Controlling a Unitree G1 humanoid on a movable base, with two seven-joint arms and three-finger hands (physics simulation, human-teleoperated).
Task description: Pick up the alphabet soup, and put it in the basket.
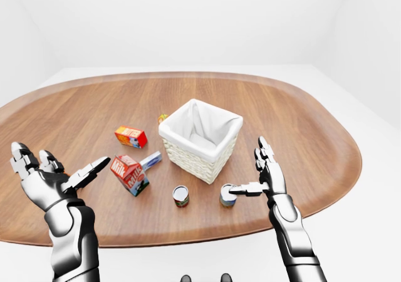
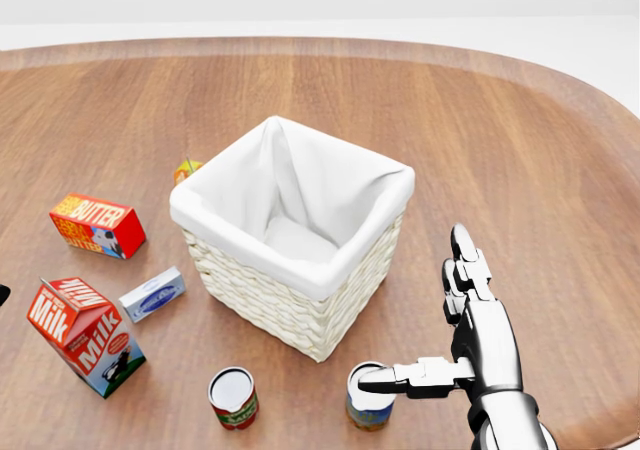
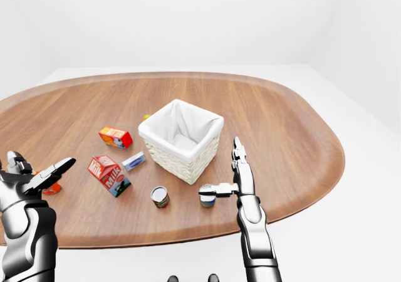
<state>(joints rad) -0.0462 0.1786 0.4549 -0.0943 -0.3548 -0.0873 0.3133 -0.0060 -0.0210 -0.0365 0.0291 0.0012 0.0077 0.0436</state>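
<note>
The alphabet soup [image 2: 368,405], a short can with a blue and yellow label, stands upright near the table's bottom edge in the head view, just below the basket's nearest corner and apart from it. It looks like a rigid metal cylinder, probably fairly heavy for its size if full, with a smooth label and rounded side that could slip or roll if tipped. The surest hold is likely across its side wall at mid-height, thumb opposite the fingers, rather than on the rim. The right hand [image 2: 478,345] is spread open beside it, fingers pointing up the view, the thumb stretched sideways over the can's top. Whether the thumb touches the lid I cannot tell, and nothing is gripped. The left hand [image 1: 47,178] is held up with its fingers apart and empty, by the table's left edge in the left-eye view. I count two cans: the soup, and a second can [image 2: 233,398] with a red and green label to its left. There is one basket [image 2: 290,300], woven with a white cloth lining and nothing visible inside. Toward the left edge of the table [image 2: 520,150] stand one milk carton [image 2: 85,335], one butter box [image 2: 97,224] and one small blue-and-white box [image 2: 152,294]. One small yellow item [image 2: 186,170] peeks from behind the basket's left corner, too hidden to name.
</note>
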